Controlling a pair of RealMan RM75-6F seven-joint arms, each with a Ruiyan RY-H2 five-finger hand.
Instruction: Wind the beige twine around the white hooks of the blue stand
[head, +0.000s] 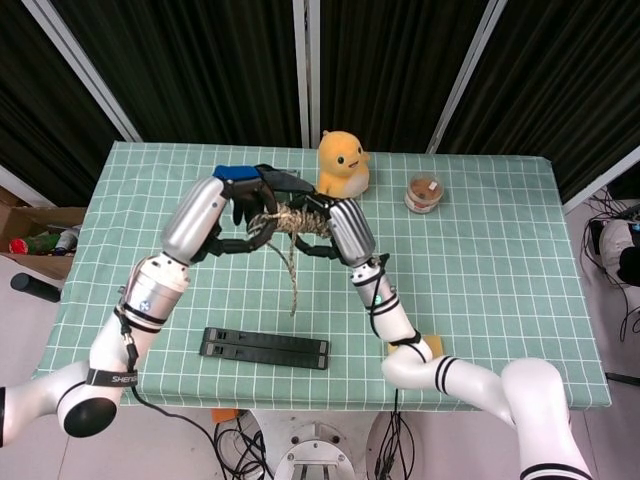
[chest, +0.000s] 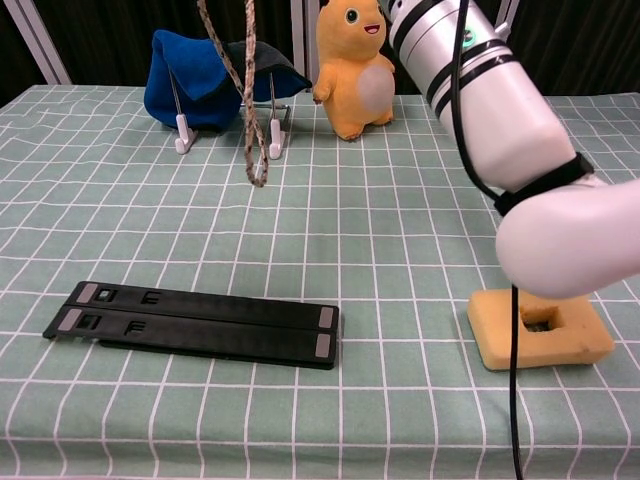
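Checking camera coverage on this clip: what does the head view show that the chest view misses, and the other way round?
Only the head view shows both hands, the left hand and right hand, holding the twine bundle, plus the jar. Only the chest view shows the stand's white hooks and the whole yellow sponge. Both show the hanging twine, blue stand, orange toy and black bar.

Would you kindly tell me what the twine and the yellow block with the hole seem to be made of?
The twine looks like rough braided natural fibre, perhaps jute: matte, beige and brown flecks. The yellow block looks like sponge foam: dull, porous surface, soft rounded edges.
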